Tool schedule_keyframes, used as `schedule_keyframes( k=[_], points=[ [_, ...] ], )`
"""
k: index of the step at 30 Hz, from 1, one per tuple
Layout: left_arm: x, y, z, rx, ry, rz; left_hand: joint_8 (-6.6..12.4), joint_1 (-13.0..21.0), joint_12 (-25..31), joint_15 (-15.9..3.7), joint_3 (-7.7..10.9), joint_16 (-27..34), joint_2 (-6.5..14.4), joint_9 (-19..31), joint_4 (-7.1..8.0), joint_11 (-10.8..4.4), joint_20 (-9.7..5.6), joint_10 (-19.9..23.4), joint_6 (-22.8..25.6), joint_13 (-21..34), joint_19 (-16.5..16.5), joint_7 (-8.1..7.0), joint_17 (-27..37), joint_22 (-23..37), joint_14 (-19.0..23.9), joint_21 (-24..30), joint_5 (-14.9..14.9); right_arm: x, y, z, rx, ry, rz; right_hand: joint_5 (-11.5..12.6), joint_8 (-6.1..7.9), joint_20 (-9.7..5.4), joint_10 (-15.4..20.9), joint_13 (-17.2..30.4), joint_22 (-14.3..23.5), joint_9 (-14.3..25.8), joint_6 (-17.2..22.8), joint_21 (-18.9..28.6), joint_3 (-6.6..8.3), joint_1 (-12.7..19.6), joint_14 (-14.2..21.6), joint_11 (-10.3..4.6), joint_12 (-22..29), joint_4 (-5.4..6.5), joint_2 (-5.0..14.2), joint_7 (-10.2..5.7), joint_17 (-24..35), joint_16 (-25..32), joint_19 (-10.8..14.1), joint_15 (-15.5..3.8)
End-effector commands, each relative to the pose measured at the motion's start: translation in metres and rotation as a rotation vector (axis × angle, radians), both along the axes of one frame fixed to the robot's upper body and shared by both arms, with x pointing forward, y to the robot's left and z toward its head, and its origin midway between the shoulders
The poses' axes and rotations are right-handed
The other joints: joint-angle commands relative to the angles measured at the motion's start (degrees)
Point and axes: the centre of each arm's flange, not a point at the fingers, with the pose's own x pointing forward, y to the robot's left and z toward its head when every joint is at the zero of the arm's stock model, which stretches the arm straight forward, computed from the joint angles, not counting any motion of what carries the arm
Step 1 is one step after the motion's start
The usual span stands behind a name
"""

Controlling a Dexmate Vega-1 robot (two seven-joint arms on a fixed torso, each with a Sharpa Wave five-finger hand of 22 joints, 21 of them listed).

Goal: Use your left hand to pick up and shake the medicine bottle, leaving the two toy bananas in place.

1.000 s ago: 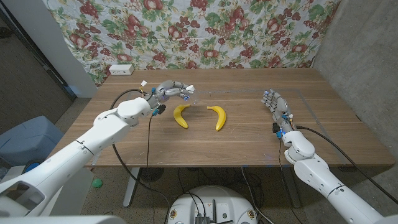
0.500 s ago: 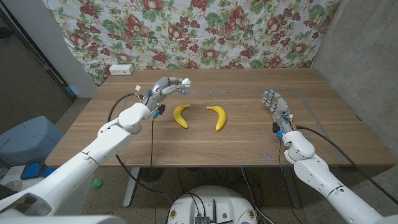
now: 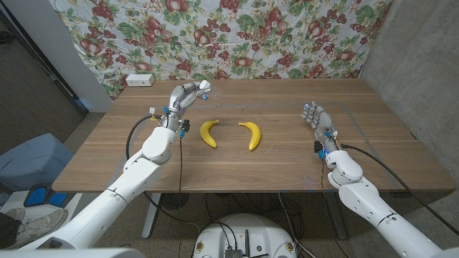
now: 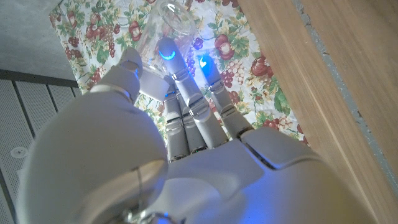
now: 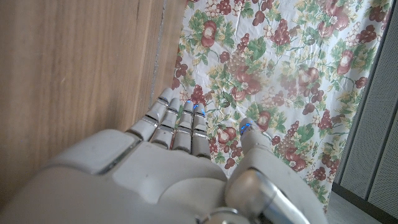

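**Left hand has bottle up, shaking step**

Left hand (image 3: 185,97) raised over the tabletop's (image 3: 287,161) far left, fingers (image 4: 185,81) wrapped around the clear medicine bottle (image 4: 163,25). Shake with short wrist flicks, grip firm, staying clear of the two bananas (image 3: 208,133) (image 3: 251,134) lying nearby. Right hand (image 3: 320,125) idle, fingers spread, holding nothing.

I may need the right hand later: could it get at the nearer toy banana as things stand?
Probably yes. The right hand holds nothing, and bare table lies between it and the right banana; nothing stands in between.
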Motion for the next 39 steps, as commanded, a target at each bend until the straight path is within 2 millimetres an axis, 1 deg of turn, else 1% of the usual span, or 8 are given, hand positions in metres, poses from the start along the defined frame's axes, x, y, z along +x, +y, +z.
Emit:
schedule_keyframes(
  k=[1, 10, 13, 19, 26, 30, 35, 39],
  points=[
    [-0.001, 0.001, -0.006, -0.064, -0.024, 0.018, 0.12, 7.2, 0.12, -0.28, 1.2, -0.18, 7.78, 5.25, 0.88, -10.6, -7.52, 16.55, 9.31, 17.62, -0.3, -3.78, 0.14, 0.02, 0.26, 0.49, 0.29, 0.002, 0.0, 0.001, -0.009, 0.002, 0.0, 0.23, 0.03, -0.05, 0.56, 0.03, 0.07, 0.08, 0.12, -0.25, -0.26, 0.36, 0.22, 0.18, -0.2, -0.17, 0.11, 0.17, 0.01, -0.31, 0.71, -0.02],
    [0.001, 0.0, -0.004, -0.013, 0.018, 0.032, 0.01, 7.22, 0.02, -0.29, 1.23, -0.26, 7.75, 5.25, 0.87, -10.48, -7.51, 16.63, 9.35, 17.61, -0.39, -3.87, 0.21, 0.01, 0.4, 0.67, 0.29, 0.002, 0.0, 0.001, -0.002, 0.003, -0.002, 0.23, 0.04, -0.05, 0.53, 0.03, 0.08, 0.08, 0.14, -0.44, -0.28, 0.35, 0.23, 0.36, -0.22, -0.18, 0.1, 0.17, -0.01, -0.36, 0.81, -0.03],
    [0.002, -0.002, -0.001, 0.035, 0.05, 0.04, 0.02, 7.22, 0.02, -0.29, 1.24, -0.33, 7.71, 5.25, 0.86, -10.53, -7.49, 16.66, 9.51, 17.69, -0.43, -3.68, 0.25, 0.0, 0.41, 0.75, 0.29, 0.002, 0.0, 0.001, -0.004, 0.002, -0.001, 0.23, 0.05, -0.03, 0.55, 0.03, 0.08, 0.08, 0.17, -0.52, -0.28, 0.35, 0.22, 0.34, -0.21, -0.18, 0.1, 0.12, -0.02, -0.39, 0.82, -0.02],
    [0.006, -0.004, 0.006, 0.15, 0.144, 0.049, -0.1, 7.2, -0.05, -0.29, 1.25, -0.45, 7.69, 5.25, 0.88, -10.56, -7.47, 16.7, 9.46, 17.72, -0.48, -3.81, 0.27, -0.01, 0.43, 0.89, 0.26, 0.003, 0.0, 0.001, -0.001, 0.004, -0.001, 0.24, 0.02, -0.04, 0.51, 0.03, 0.08, 0.08, 0.1, -0.63, -0.28, 0.36, 0.27, 0.33, -0.23, -0.19, 0.1, 0.17, -0.03, -0.4, 0.86, -0.01],
    [0.01, -0.009, 0.015, 0.329, 0.234, 0.079, -0.24, 7.16, -0.24, -0.28, 1.29, -0.58, 7.68, 5.25, 0.9, -10.54, -7.46, 16.61, 9.44, 17.67, -0.57, -3.88, 0.33, -0.03, 0.46, 1.06, 0.23, 0.004, 0.001, 0.001, -0.003, 0.006, -0.002, 0.24, 0.03, -0.02, 0.53, 0.03, 0.08, 0.08, 0.12, -0.79, -0.3, 0.35, 0.28, 0.17, -0.23, -0.2, 0.1, 0.17, -0.05, -0.44, 0.9, 0.03],
    [0.014, -0.013, 0.019, 0.413, 0.277, 0.064, -0.31, 7.13, -0.28, -0.28, 1.32, -0.72, 7.7, 5.26, 0.91, -10.58, -7.45, 16.66, 9.45, 17.69, -0.63, -3.8, 0.31, -0.04, 0.44, 1.15, 0.22, 0.004, 0.001, 0.001, -0.003, 0.006, -0.002, 0.24, 0.03, -0.02, 0.65, 0.03, 0.09, 0.08, 0.11, -0.89, -0.31, 0.34, 0.3, 0.25, -0.18, -0.2, 0.1, 0.17, -0.05, -0.45, 0.95, 0.02],
    [0.018, -0.015, 0.022, 0.481, 0.307, 0.039, -0.33, 7.14, -0.31, -0.3, 1.34, -0.75, 7.68, 5.26, 0.89, -10.59, -7.45, 16.71, 9.54, 17.69, -0.68, -3.76, 0.34, -0.05, 0.48, 1.2, 0.21, 0.004, 0.002, 0.001, -0.006, 0.006, -0.003, 0.23, 0.03, -0.04, 0.62, 0.02, 0.09, 0.08, 0.11, -0.98, -0.32, 0.32, 0.29, 0.24, -0.2, -0.19, 0.1, 0.16, -0.06, -0.48, 0.96, 0.07],
    [0.02, -0.015, 0.024, 0.503, 0.316, 0.033, -0.37, 7.15, -0.39, -0.3, 1.36, -0.78, 7.64, 5.26, 0.86, -10.55, -7.45, 16.74, 9.58, 17.62, -0.73, -3.8, 0.4, -0.06, 0.51, 1.26, 0.2, 0.004, 0.003, 0.002, -0.004, 0.006, -0.004, 0.23, 0.02, -0.02, 0.55, 0.02, 0.09, 0.08, 0.07, -1.05, -0.33, 0.3, 0.3, 0.2, -0.23, -0.17, 0.1, 0.15, -0.06, -0.49, 1.0, 0.04]
  ],
)
